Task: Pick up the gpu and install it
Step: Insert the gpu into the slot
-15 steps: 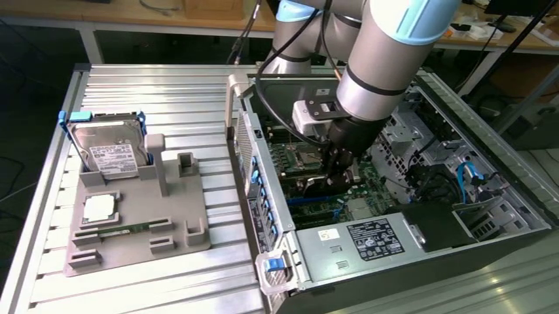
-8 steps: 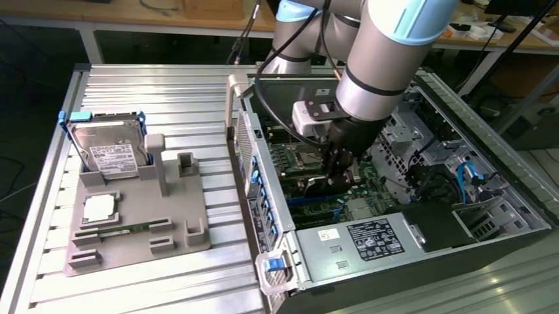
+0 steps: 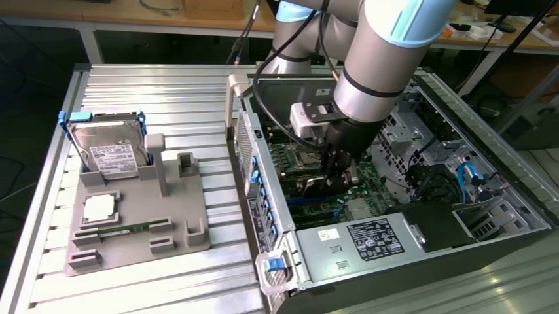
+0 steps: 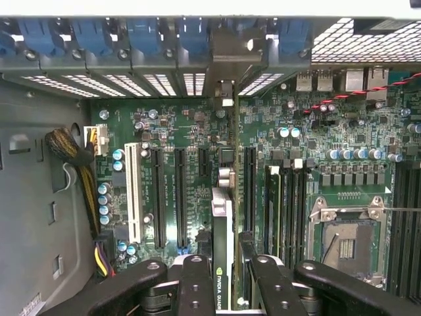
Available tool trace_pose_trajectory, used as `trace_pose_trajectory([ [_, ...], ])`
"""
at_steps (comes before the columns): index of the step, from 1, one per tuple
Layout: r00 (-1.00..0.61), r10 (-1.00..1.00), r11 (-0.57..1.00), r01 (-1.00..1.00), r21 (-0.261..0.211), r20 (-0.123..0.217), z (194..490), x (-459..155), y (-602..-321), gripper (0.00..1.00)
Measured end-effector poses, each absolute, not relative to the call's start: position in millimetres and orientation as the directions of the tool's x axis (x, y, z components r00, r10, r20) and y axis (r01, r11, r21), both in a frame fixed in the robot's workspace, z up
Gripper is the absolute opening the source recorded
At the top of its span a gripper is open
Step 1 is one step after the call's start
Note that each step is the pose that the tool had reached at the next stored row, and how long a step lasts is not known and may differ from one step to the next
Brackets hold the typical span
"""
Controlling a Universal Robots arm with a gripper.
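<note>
Gripper [image 3: 336, 175] down inside the open case [image 3: 502, 196], clamped on the gpu [image 4: 222, 224]. Card held on edge, upright over the motherboard [image 4: 171, 128], flanked by long black slots [image 4: 179, 197]. Near end pinched between the fingers [image 4: 196, 283], far end reaching toward the rear wall with its blue clips [image 4: 141, 33]. Cannot tell whether seated in a slot or just above one. At the exterior view's left, on the bench [image 3: 157, 85], a grey holder [image 3: 175, 222] with a hard drive [image 3: 109, 154] standing upright and a green memory stick [image 3: 122, 229] lying flat.
</note>
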State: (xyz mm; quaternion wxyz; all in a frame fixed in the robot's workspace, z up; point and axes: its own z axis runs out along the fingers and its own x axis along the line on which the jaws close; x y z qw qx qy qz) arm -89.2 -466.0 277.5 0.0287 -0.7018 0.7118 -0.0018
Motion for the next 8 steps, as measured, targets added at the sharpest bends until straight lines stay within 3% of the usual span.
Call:
trace_pose_trajectory([
  [8,-0.013,-0.999,0.015,-0.999,-0.043,-0.039,275.8,-90.4,-466.0,0.27],
])
